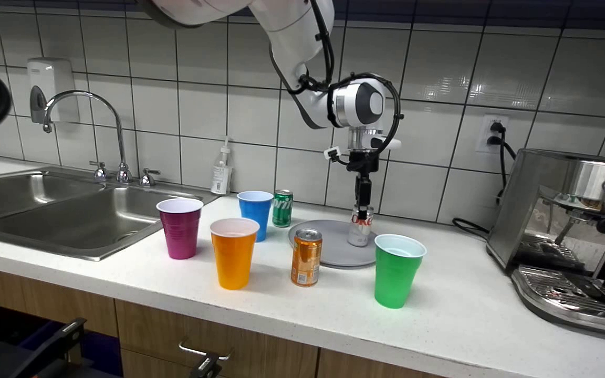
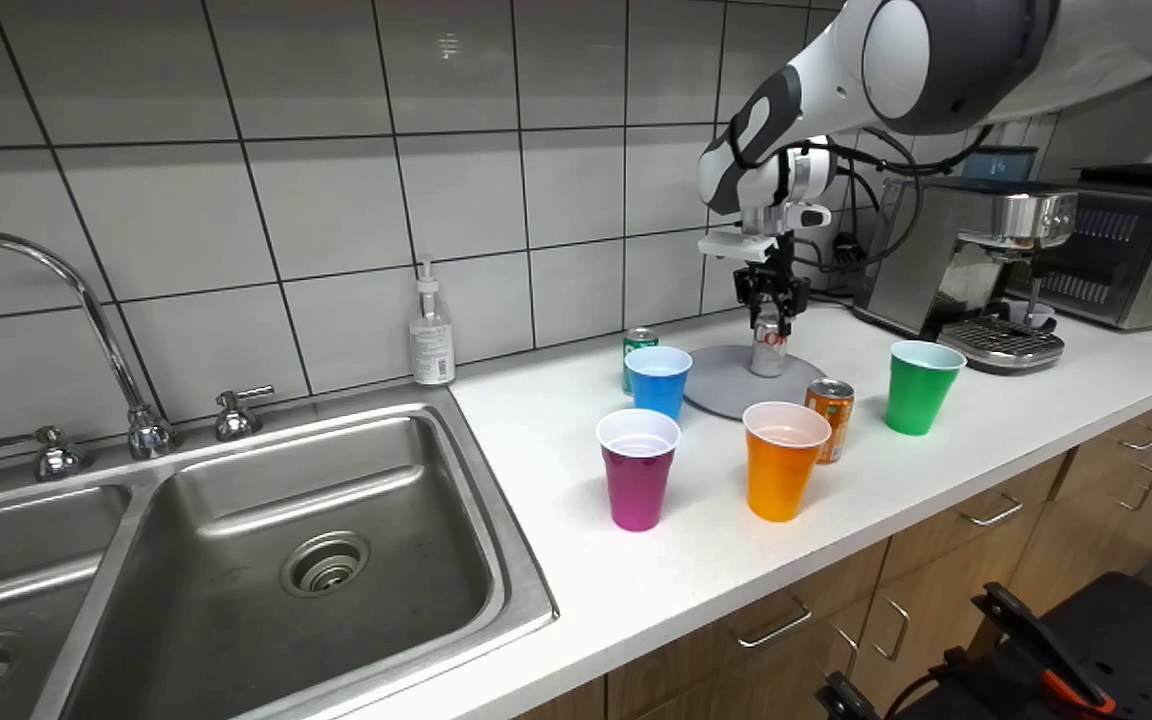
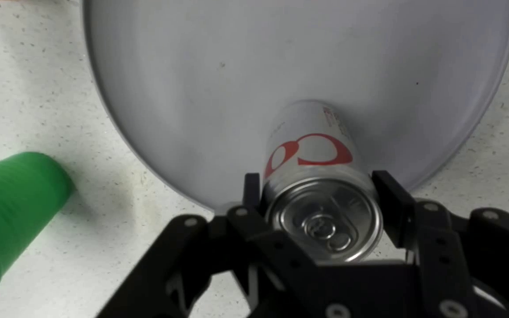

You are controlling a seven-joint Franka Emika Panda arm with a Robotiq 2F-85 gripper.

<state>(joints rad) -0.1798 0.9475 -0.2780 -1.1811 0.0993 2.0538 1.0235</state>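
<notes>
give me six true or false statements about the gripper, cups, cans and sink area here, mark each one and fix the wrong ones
1. The gripper straddles the upper part of the silver Coke can. True.
2. The orange can stands on the gray plate. False: that can stands on the counter, off the plate.
3. The green cup stands with its open end up. True.
4. Of all the cups, the green cup is closest to the sink. False: the purple cup is closest.
5. A pump bottle stands near the tiled wall. True.
6. The Sprite can lies on its side. False: the Sprite can stands upright.
</notes>
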